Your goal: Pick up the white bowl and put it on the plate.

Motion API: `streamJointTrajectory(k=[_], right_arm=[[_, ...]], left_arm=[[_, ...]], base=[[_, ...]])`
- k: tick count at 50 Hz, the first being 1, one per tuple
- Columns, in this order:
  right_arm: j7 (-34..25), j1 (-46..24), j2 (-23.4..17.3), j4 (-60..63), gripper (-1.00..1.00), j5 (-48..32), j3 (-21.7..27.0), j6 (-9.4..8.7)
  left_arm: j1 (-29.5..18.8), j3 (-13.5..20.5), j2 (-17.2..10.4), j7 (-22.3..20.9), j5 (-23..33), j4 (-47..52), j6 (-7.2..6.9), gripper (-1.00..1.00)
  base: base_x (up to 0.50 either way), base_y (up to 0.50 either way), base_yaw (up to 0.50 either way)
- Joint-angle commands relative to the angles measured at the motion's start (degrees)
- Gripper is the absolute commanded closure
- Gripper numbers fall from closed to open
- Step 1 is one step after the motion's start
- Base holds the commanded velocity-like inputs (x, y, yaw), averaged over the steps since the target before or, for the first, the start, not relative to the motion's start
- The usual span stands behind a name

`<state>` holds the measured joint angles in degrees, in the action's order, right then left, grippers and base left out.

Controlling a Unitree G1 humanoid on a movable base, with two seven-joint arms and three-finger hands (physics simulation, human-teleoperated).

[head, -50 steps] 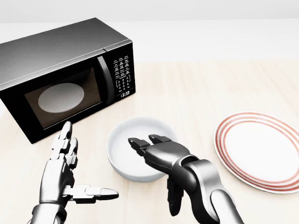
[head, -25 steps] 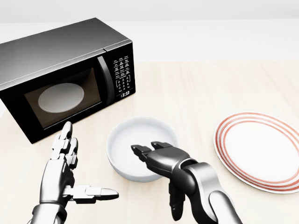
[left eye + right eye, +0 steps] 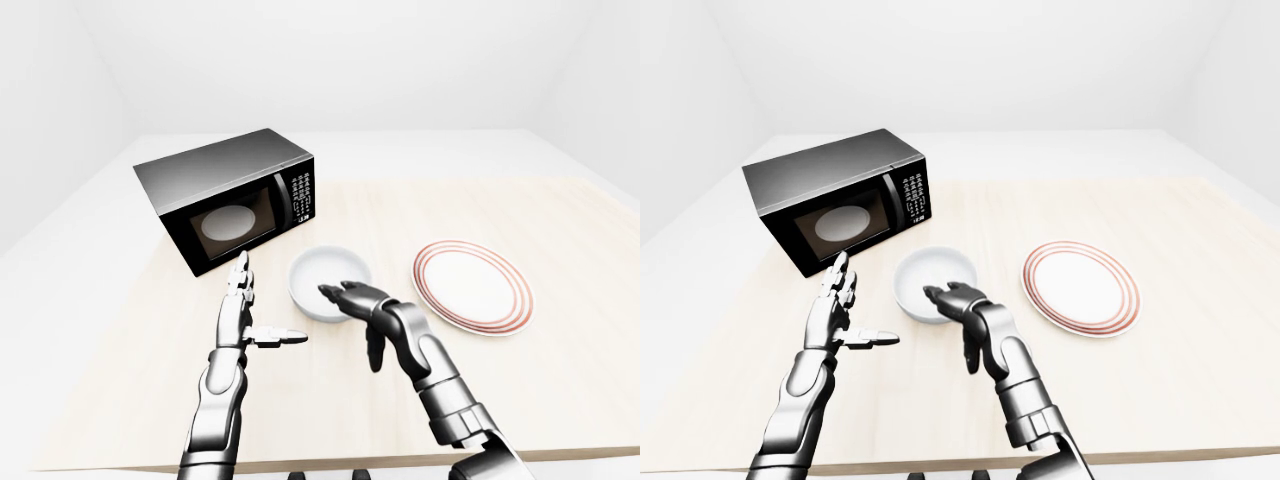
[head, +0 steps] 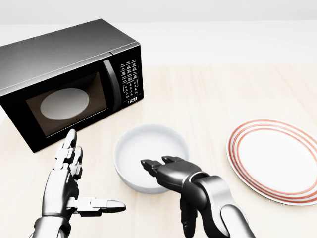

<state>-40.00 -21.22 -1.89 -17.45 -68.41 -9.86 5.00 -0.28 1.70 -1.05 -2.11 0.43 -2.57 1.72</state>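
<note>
White bowl (image 4: 148, 153), right of microwave (image 4: 69, 84): prob. stiff, glazed, slippery, w/ thick rim; grip near rim. Right hand (image 4: 171, 176) spread wide over it, holding nothing; plate (image 4: 272, 158) further right.

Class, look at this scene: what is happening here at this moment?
A humanoid robot reaches its right hand over the near rim of the white bowl, fingers open, not yet gripping. The left hand hovers open beside it. The red-ringed plate waits empty at the right; a microwave stands at the left.

left hand (image 4: 69, 186): open, fingers up, thumb out | right hand (image 4: 171, 174): open, fingers spread, thumb down
</note>
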Motion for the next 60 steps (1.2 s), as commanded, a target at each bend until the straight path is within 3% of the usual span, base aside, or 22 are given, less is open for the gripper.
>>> streamJointTrajectory(k=[1,2,3,4,5,29,40,48,60], right_arm=[[0.0,0.21,-0.15,-1.18,-1.0,-0.43,-0.08,0.0],[0.0,0.24,-0.14,-1.19,-1.0,-0.45,-0.08,0.0],[0.0,0.45,-0.19,-0.95,0.01,-0.51,-0.15,0.0],[0.0,0.49,-0.18,-0.9,0.8,-0.5,-0.15,0.0],[0.0,0.49,-0.16,-0.81,1.0,-0.46,-0.12,0.0],[0.0,-1.49,0.81,0.82,1.0,0.6,0.37,0.0],[10.69,-5.62,1.63,4.24,1.0,1.49,1.87,0.0],[12.98,-6.09,1.34,5.65,1.0,2.42,1.92,0.0],[14.31,-5.85,1.6,8.11,1.0,0.93,1.46,0.0]], left_arm=[[0.05,0.01,0.0,-0.03,0.01,-0.11,0.19,-1.0],[0.09,-0.01,0.01,-0.03,0.01,-0.01,0.14,-1.0],[0.24,-0.06,0.03,-0.02,0.05,0.39,-0.12,-1.0],[0.23,-0.06,0.03,-0.03,0.05,0.33,-0.07,-1.0],[0.15,-0.02,0.01,-0.04,0.04,0.04,0.13,-1.0],[0.19,-0.12,0.07,-0.03,0.04,0.33,-0.08,-1.0],[0.22,-0.17,0.11,0.09,0.1,0.55,-0.29,-1.0],[0.04,-0.11,0.07,0.1,0.09,-0.1,0.19,-1.0],[0.22,-0.07,0.03,0.0,0.02,0.6,-0.33,-1.0]], base=[[0.0,0.0,0.0],[0.0,0.0,0.0],[0.0,0.0,0.0],[0.0,0.0,0.0],[0.0,0.0,0.0],[0.0,0.0,0.0],[0.0,0.0,0.0],[0.0,0.0,0.0],[0.0,0.0,0.0]])
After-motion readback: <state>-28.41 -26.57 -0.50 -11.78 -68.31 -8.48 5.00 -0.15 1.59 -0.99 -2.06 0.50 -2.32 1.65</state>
